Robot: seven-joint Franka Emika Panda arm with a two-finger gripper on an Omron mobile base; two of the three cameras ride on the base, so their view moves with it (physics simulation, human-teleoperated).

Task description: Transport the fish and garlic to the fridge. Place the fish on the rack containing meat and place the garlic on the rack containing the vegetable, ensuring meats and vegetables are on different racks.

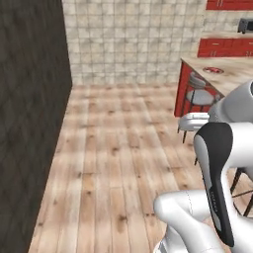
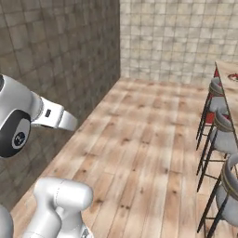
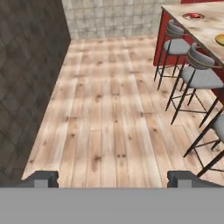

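The fish, the garlic and the fridge are out of view. My gripper (image 3: 113, 178) is open, its two dark fingertips (image 3: 42, 177) standing wide apart at the bottom of the hand view with nothing between them. It looks down over bare wooden floor (image 3: 105, 113). My white arm (image 1: 217, 163) rises at the lower right of the left base view and at the lower left of the right base view.
A dark textured wall (image 1: 29, 123) runs along the left and a tiled wall (image 1: 133, 39) closes the far end. On the right stands a wooden-topped island (image 3: 205, 28) with a red dish (image 3: 193, 16) and grey bar stools (image 3: 199, 74) along it.
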